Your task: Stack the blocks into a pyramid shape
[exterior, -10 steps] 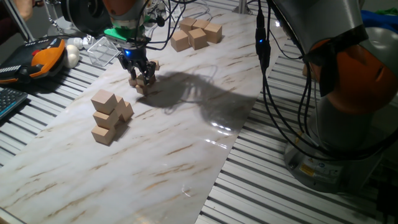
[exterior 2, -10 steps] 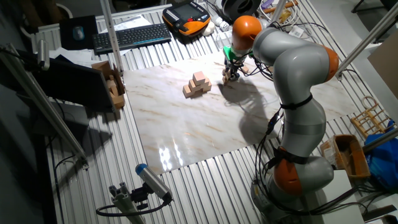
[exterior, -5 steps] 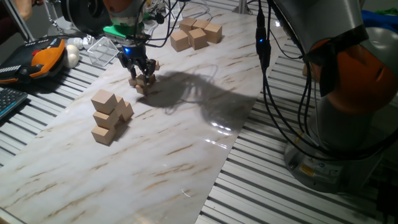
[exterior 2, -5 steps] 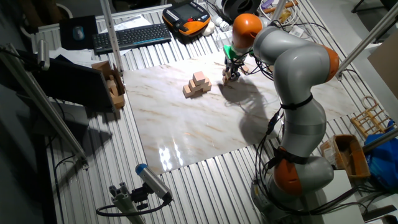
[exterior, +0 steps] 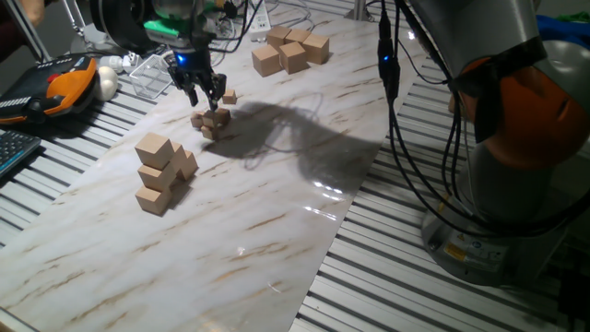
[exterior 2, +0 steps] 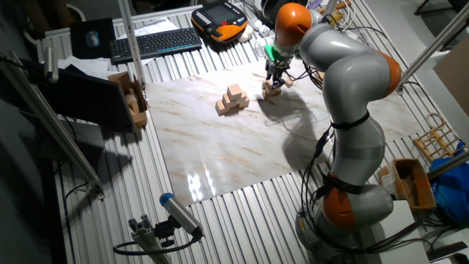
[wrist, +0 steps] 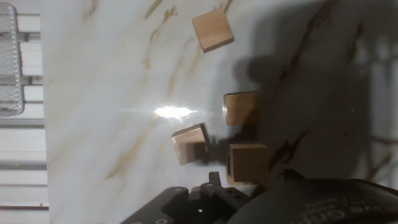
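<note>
Gripper [exterior: 204, 95] hanging just above the little cluster of blocks [exterior: 211, 123], fingers spread apart with nothing between them. Same spot from the other fixed view [exterior 2: 274, 79], right over the tiny pile [exterior 2: 272, 91]. One stray block [exterior: 229, 97] sitting alone on the marble board [exterior: 277, 212], just beside the cluster on its far side.

Hand view: four tiny tan cubes on the marble. One [wrist: 212, 29] off by itself near the top, well apart from the rest. Other three bunched close: one [wrist: 240, 107] in the middle, one [wrist: 190, 144] tilted at an angle to its left, one [wrist: 248, 163] lowest, right by the dark gripper body at the bottom edge. Can't tell for sure whether any of those three are stacked or just touching.

Also on the board: pile of medium tan cubes [exterior: 162, 172] nearer the camera, and a group of larger tan cubes [exterior: 290, 49] at the far end. Clear plastic container [exterior: 147, 74] off the board's edge near the gripper.
</note>
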{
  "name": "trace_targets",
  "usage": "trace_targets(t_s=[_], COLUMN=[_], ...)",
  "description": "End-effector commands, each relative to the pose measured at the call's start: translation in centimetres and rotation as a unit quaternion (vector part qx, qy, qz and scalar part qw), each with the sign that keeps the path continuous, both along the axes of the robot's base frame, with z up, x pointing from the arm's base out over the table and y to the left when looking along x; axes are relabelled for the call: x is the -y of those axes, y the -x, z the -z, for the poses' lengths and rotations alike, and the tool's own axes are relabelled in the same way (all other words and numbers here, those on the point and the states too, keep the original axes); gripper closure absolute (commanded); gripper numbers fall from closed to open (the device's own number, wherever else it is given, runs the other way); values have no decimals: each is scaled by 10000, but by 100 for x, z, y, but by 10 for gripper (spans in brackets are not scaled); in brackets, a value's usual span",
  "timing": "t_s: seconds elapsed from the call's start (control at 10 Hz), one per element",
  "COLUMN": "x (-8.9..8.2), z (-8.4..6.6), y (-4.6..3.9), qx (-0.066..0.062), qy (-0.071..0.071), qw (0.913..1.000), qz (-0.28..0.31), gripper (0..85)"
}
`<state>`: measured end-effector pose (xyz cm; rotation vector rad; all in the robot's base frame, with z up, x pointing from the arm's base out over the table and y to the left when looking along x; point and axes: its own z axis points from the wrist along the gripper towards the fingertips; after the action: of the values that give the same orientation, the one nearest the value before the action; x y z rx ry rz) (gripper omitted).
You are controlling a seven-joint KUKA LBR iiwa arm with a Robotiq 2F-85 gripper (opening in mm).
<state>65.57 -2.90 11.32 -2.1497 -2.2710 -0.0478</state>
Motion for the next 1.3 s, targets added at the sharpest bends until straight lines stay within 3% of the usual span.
trace_targets(t_s=[0.0,0.2,0.5,0.7,1.2], x=[26,98,195,262,235], z=[-46,-155,-81,-56,47], y=[-13,-36,-126,-175,-255], qx=[12,28,253,273,251], qy=[-31,11,283,192,158], qw=[9999,9993,9950,9928,9900], qz=[-96,-371,-928,-1154,-1382], gripper=[340,340,340,340,340])
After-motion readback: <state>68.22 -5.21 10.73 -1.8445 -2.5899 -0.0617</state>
